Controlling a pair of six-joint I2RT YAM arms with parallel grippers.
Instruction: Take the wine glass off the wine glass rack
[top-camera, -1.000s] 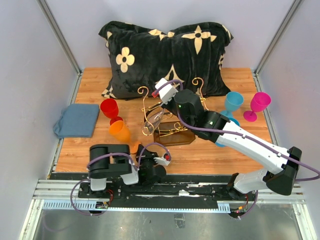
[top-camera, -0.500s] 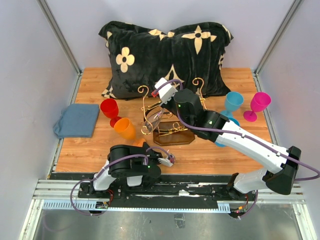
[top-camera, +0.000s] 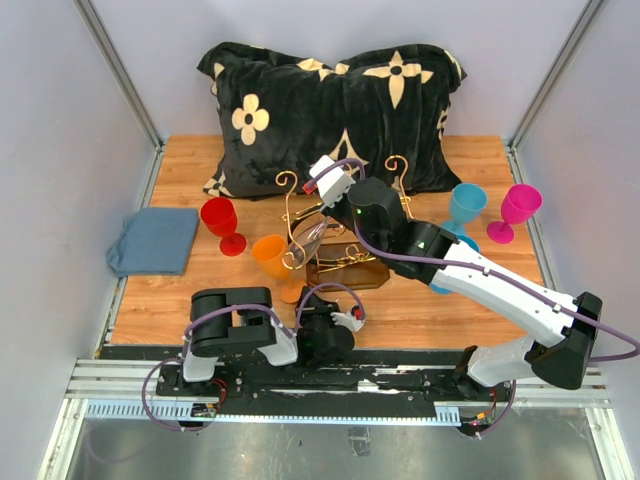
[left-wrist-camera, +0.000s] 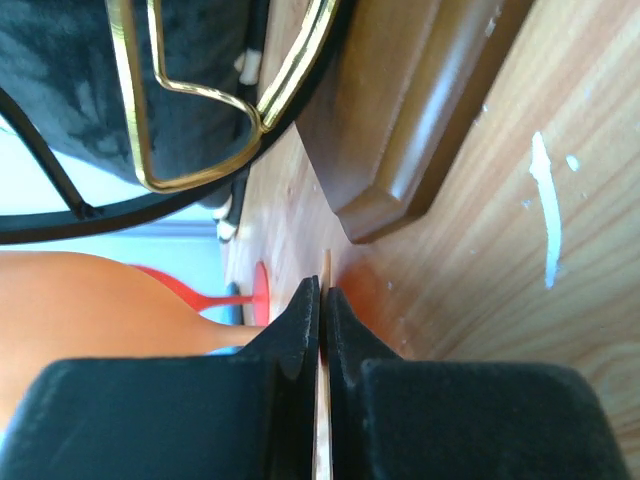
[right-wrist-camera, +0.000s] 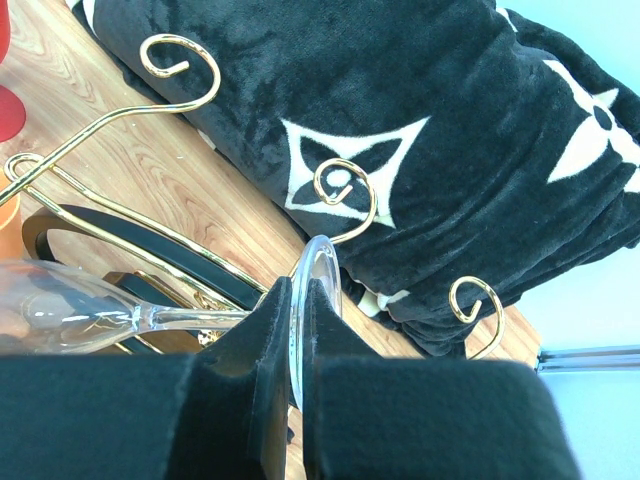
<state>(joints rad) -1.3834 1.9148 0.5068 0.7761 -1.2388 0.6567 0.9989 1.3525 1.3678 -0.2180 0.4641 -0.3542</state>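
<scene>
While the right gripper (right-wrist-camera: 297, 290) is pinching the clear foot of the glass (right-wrist-camera: 150, 318), its jaws are standing nearly together in the right wrist view, with only that thin disc between them. The stem is running level out to the left of the jaws. The bowl is lying farther left at the frame's edge, so the long axis is crossing the fingers roughly square. Beyond the jaws the gold scrolls of the rack (right-wrist-camera: 182, 70) are curling over the table (right-wrist-camera: 130, 170), and the pillow (right-wrist-camera: 430, 130) is filling the space behind. A black rail is passing just under the stem; whether the two are touching I cannot tell.

In the left wrist view the left gripper (left-wrist-camera: 322, 292) is gripping a thin orange edge, apparently the foot of the orange glass (left-wrist-camera: 100, 300). Its jaws are sitting all but shut on it. The orange bowl is bulging to the left of the jaws, and the rack's brown base is sitting ahead and to the right, apart from the fingertips.

In the top view the glass is lying tilted on its side over the rack's near-left part. Its foot is sitting at the right jaws, and its bowl and mouth are pointing away from them toward the near left. The orange glass is standing just beside that bowl.
</scene>
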